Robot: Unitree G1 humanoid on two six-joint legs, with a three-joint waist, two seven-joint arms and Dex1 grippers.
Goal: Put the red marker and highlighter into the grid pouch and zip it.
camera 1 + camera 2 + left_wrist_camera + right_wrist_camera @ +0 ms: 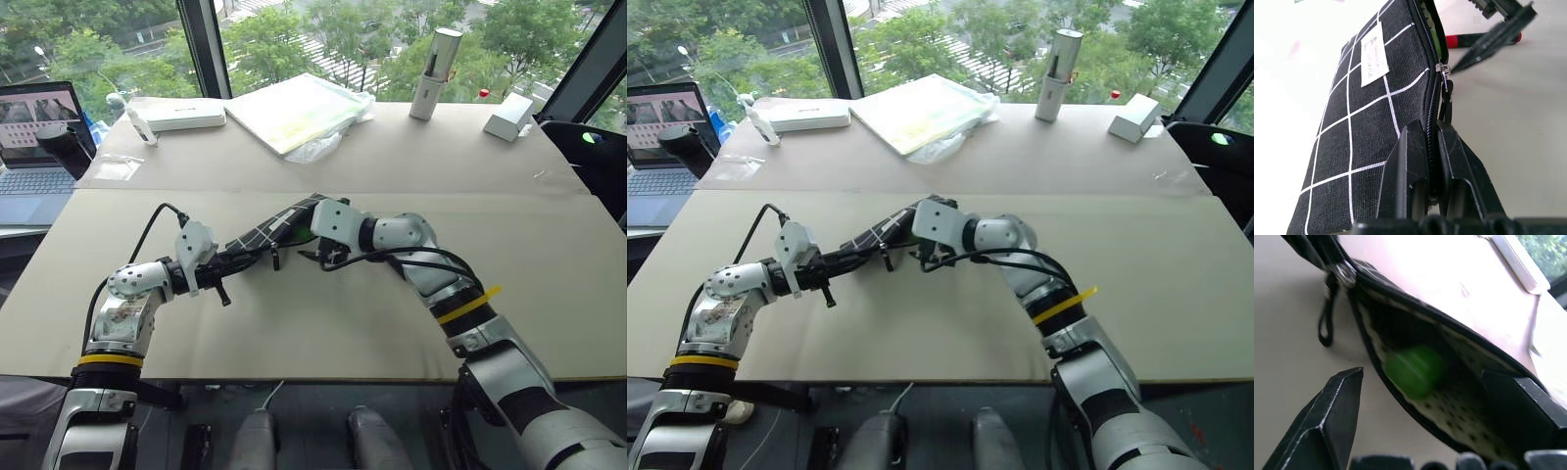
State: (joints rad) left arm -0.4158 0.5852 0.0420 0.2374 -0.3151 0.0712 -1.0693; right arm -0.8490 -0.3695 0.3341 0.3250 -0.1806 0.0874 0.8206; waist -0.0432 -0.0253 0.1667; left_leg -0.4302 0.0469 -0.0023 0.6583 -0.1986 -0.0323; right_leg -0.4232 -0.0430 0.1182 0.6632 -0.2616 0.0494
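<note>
My left gripper point(1432, 147) pinches the zipped end of the grid pouch point(1366, 127), holding it tilted up off the table point(323, 333), while my right gripper point(1430, 396) stands with its jaws wide at the pouch's open mouth. The highlighter point(1415, 369) sits inside against the dotted lining; the red marker point(1469, 39) lies on the table just beyond the pouch, not yet packed.

The step in hand, as I judge it, is fetching that marker. I would keep the left pinch steady so the mouth stays gaping, take the marker near its middle and feed it in end first, alongside the highlighter.

The zipper pull point(1444, 73) and its cord hang partway along the opening and could snag a finger. A laptop point(39, 147), a white box point(507, 117), a plastic-wrapped packet point(294, 110) and a tall silver bottle point(435, 73) stand well apart at the table's far side, clear of the work.
</note>
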